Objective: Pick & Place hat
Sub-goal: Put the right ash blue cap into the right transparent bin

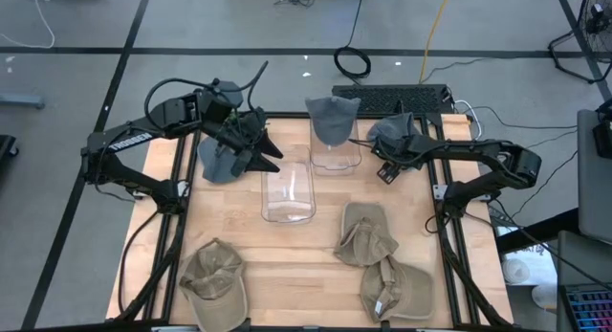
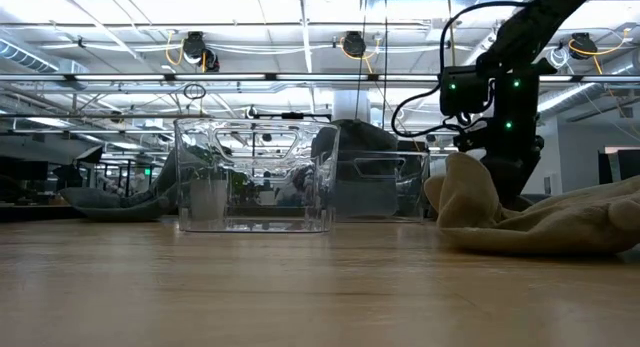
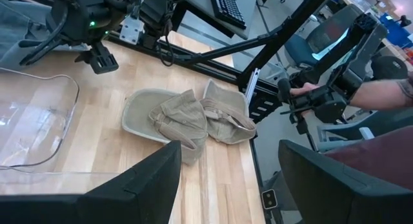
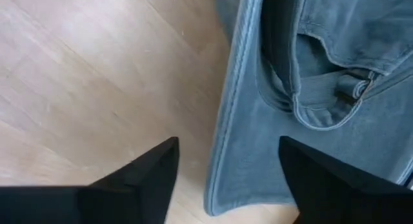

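Nearest to me is my right pincer (image 4: 226,179), its two dark fingers (image 4: 151,172) spread apart with the edge of the grey-blue denim cap (image 4: 271,140) lying flat on the pale wooden table (image 4: 84,75) between and just beyond them. Nothing is gripped yet; the jaws straddle the brim's edge, and I judge this is so that closing them will pinch the stiff rim instead of loose cloth. That cap sits at the table's far right corner in the overhead view (image 1: 390,131), with my right arm reaching across to it from the side.

Farther along, my left pincer (image 1: 256,145) hangs over a second crumpled grey-blue cap (image 1: 222,160) near the far left of the table. Its fingers stand apart too, holding nothing that I can see, and from its own camera it looks across the table at two tan cloth caps (image 3: 187,117) lying touching each other.

Between the arms stand two clear plastic bins: one empty (image 1: 288,190), the other (image 1: 336,152) with a grey-blue cap (image 1: 332,117) draped on its far rim. These seem the likely drop places.

Nearest the front edge lies another tan cap (image 1: 215,279), well apart from both arms.
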Robot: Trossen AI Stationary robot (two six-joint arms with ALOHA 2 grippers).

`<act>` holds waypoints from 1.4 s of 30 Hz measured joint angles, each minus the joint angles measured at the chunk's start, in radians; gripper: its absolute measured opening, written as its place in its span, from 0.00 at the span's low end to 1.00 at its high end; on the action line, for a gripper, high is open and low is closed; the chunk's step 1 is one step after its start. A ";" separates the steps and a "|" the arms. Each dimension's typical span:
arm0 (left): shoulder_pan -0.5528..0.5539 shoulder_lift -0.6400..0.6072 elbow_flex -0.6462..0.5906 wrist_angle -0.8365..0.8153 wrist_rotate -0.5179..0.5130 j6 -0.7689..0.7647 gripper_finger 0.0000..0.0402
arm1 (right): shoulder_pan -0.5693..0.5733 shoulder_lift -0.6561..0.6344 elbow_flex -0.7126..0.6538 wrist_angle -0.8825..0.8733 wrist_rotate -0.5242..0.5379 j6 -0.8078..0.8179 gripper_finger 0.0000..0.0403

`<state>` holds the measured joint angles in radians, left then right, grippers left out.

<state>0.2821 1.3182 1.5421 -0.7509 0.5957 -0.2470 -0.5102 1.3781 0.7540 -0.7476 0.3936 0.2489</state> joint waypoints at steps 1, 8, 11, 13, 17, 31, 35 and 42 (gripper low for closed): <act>0.000 0.000 0.000 0.000 0.000 0.000 0.67 | 0.000 0.000 0.000 0.000 -0.001 0.000 0.55; 0.000 0.000 0.000 0.000 0.000 0.000 0.67 | 0.000 0.000 0.000 0.000 -0.001 -0.003 0.26; 0.000 0.000 0.000 0.000 0.000 0.000 0.67 | 0.000 0.000 0.000 0.000 0.001 -0.003 0.13; 0.000 0.000 0.000 0.000 0.000 0.000 0.67 | 0.000 0.000 0.000 0.004 0.007 -0.003 0.04; 0.000 0.000 0.000 -0.001 0.000 0.000 0.67 | -0.001 0.000 0.000 0.014 0.032 -0.008 0.01; 0.000 0.000 0.000 -0.001 0.000 0.010 0.67 | -0.001 -0.219 0.090 -0.163 0.132 0.078 0.00; 0.000 0.000 0.000 -0.001 0.000 0.017 0.67 | 0.000 -0.295 0.144 -0.190 0.132 0.081 0.00; 0.000 0.000 0.000 -0.001 0.000 0.036 0.67 | 0.000 -0.354 0.261 -0.229 0.142 0.077 0.00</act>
<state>0.2818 1.3182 1.5421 -0.7517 0.5957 -0.2109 -0.5106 1.0237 1.0150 -0.9764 0.5353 0.3262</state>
